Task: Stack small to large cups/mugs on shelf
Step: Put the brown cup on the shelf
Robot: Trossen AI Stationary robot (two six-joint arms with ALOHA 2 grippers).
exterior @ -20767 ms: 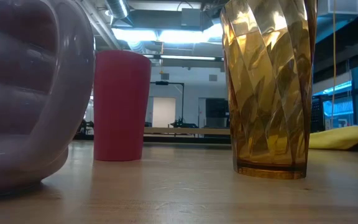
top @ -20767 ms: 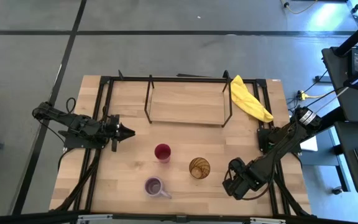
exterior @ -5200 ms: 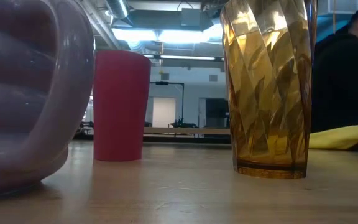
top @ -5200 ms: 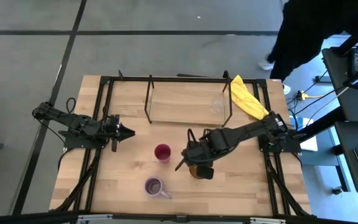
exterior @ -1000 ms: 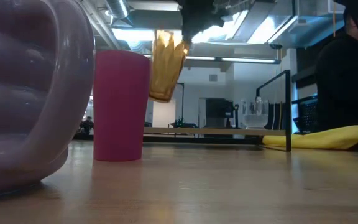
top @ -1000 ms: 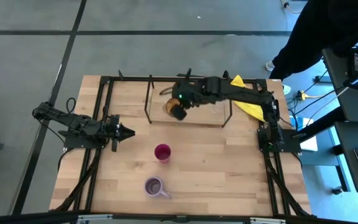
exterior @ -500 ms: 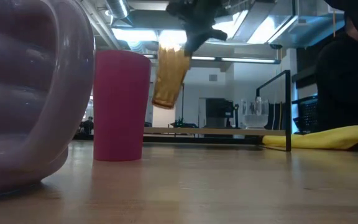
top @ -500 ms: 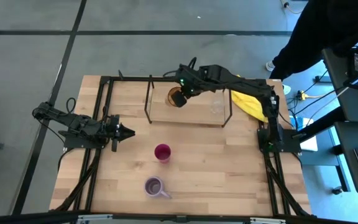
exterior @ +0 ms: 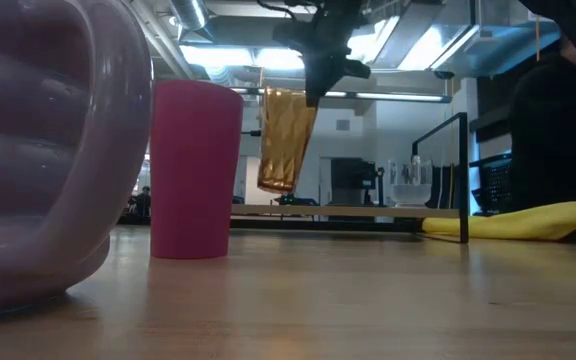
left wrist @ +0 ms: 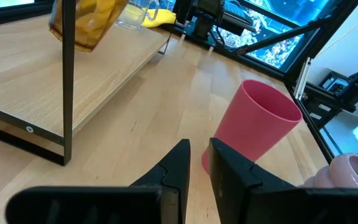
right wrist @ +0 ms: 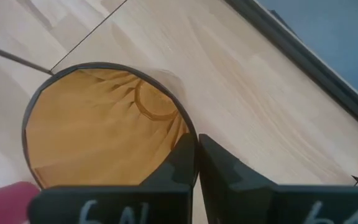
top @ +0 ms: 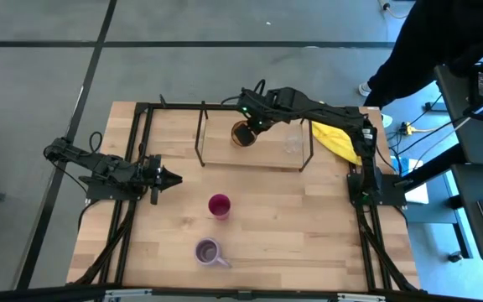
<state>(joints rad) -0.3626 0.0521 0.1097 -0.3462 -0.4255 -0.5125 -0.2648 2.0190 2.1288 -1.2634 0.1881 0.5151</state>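
We see the tumbler [exterior: 285, 140], amber, translucent and faceted in a twisting pattern, hanging tilted above the shelf [top: 250, 155] with air under its base. The shelf is a low rack of thin black rods around a pale wood board. Our right gripper [top: 254, 122] reaches over the shelf's left part and pinches the tumbler's rim: in the right wrist view one dark finger [right wrist: 182, 158] sits inside the rim and the other outside, clamped on the thin wall, and we look straight down into the ribbed amber hollow [right wrist: 101, 124] to the board below.

The small clear glass [top: 292, 141] stands on the shelf's right part, well apart from the tumbler. Just right of the shelf a crumpled yellow cloth [top: 335, 134] lies on the table [top: 325, 226], a tabletop of light wood planks.

In front of the shelf stands the smooth, opaque magenta cup [top: 219, 205], tapered toward its base. Farther front from the shelf sits the lavender mug [top: 209, 251], glossy and bulging, with a handle.

Our left gripper [top: 172, 178] rests low to the left of the shelf's front, fingers [left wrist: 179, 165] drawn nearly together on nothing, pointing toward the magenta cup.

Beyond the shelf's right end a person [top: 443, 33] in dark clothes stands off the table. We can read no writing on any object but our right gripper.
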